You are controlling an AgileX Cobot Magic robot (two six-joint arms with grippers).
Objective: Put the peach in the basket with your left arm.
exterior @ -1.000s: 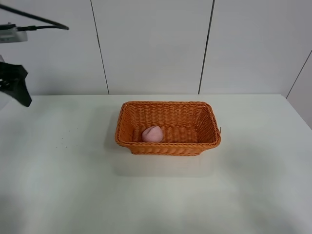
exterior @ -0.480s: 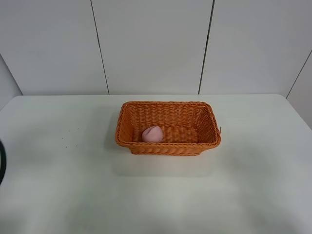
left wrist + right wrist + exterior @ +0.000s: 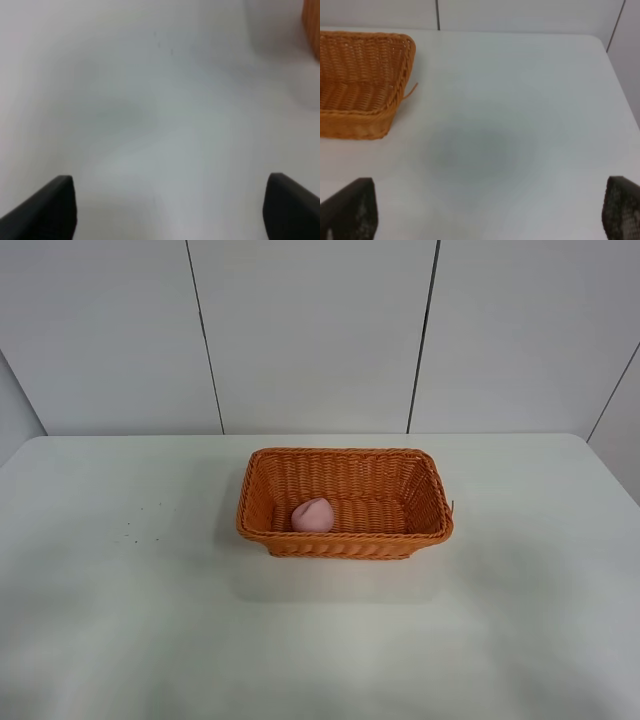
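Pale-pink round peach [image 3: 313, 515] sits in orange woven wicker basket [image 3: 345, 502], near-left corner. Left gripper [image 3: 170, 207] and right gripper [image 3: 490, 215]: fingers wide apart, holding nothing.

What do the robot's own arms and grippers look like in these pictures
Only fingertips show. In the left wrist view, the left gripper has two plain matte black fingers with angled tips. In the right wrist view, the right gripper has two dark fingers whose surface looks slightly rough or grainy. No cables, markings or arm links are visible, and the high camera shows no arm at all.
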